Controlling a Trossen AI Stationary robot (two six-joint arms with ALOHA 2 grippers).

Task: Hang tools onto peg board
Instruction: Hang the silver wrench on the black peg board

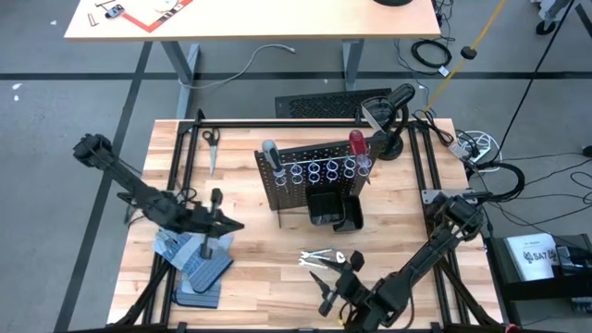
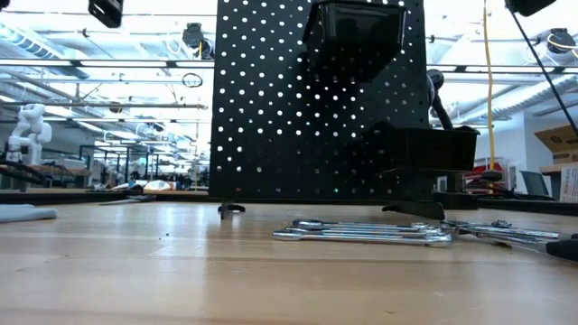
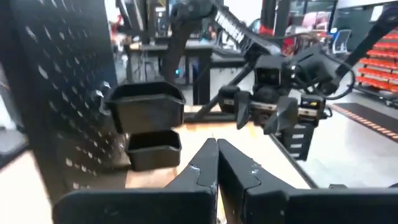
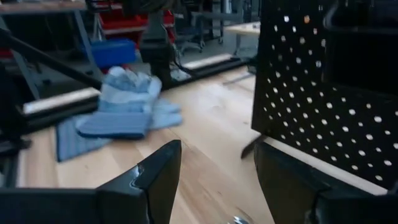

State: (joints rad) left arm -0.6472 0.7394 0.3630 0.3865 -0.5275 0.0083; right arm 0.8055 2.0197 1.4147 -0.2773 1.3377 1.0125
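From the high view I see the peg board (image 1: 314, 176) standing upright near the middle of the worktop (image 1: 250, 277), toward its far edge. A grey-handled screwdriver (image 1: 270, 153) and a red-handled screwdriver (image 1: 356, 148) sit in its rings. The wrenches (image 1: 322, 256) lie flat near the front edge, just beside my right gripper (image 1: 328, 301). My left gripper (image 1: 219, 199) hangs over the work gloves (image 1: 199, 264) near the left front corner.

At table height, the wrenches (image 2: 361, 233) rest in front of the peg board (image 2: 316, 99).

Through the left wrist camera, my left gripper (image 3: 216, 165) has its fingers pressed together on nothing, with the black bin (image 3: 149, 112) ahead.

Through the right wrist camera, my right gripper (image 4: 217, 171) stands part open and empty, gloves (image 4: 124, 115) beyond.
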